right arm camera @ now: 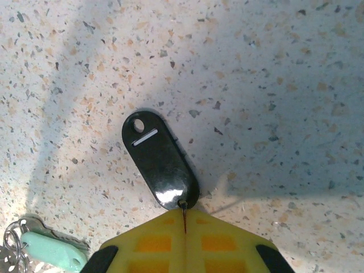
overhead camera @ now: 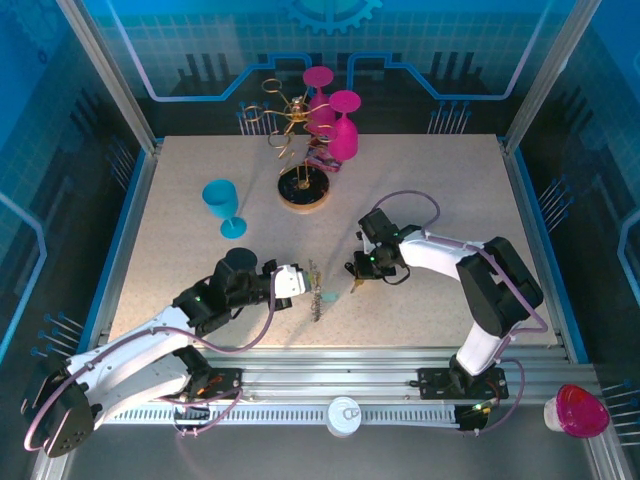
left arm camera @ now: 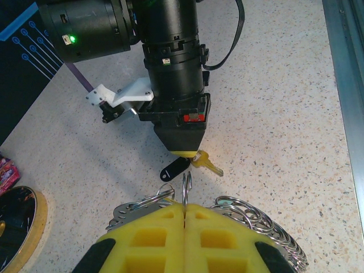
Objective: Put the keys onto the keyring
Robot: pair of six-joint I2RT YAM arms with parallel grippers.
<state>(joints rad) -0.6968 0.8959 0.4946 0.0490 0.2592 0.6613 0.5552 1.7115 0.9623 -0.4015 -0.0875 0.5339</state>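
Speckled tabletop, blue walls; left end effector clamps keyring, right end effector key.

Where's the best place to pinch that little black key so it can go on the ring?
By the small link at its near end, coming from behind that end, as the right gripper holds the black key now, jaws shut. The hole sits at the far end, free for the keyring.
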